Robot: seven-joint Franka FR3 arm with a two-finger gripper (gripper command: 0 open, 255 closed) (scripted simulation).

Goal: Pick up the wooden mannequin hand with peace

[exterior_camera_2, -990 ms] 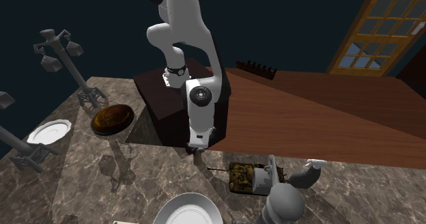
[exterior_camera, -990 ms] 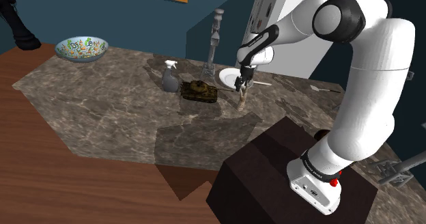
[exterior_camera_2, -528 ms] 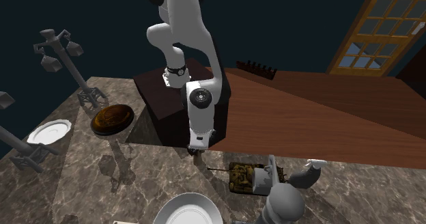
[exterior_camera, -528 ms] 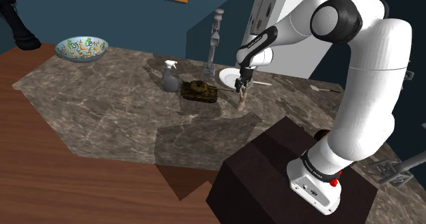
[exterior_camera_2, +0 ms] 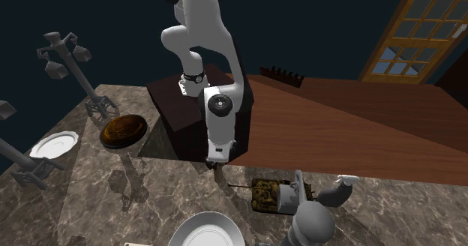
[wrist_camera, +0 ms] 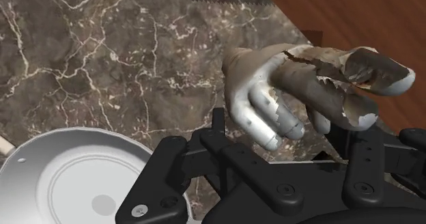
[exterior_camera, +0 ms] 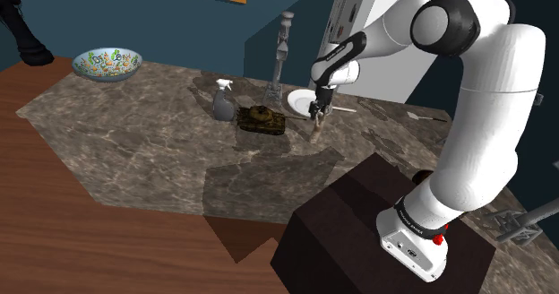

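Shoulder view: over the tabletop (exterior_camera: 134, 131) the arm (exterior_camera: 484, 113) reaches down beside the tank (exterior_camera: 260, 120) and plate (exterior_camera: 300, 99). The hand (exterior_camera: 317, 129) is upright there, with the claw (exterior_camera: 315, 110) clamped on its top. A slow, straight lift with a firm grip should clear the tank and plate.

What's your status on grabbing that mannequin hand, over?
Robot's black hand shut on grey-brown mannequin hand. White round plate and olive toy tank close by, clear of it.
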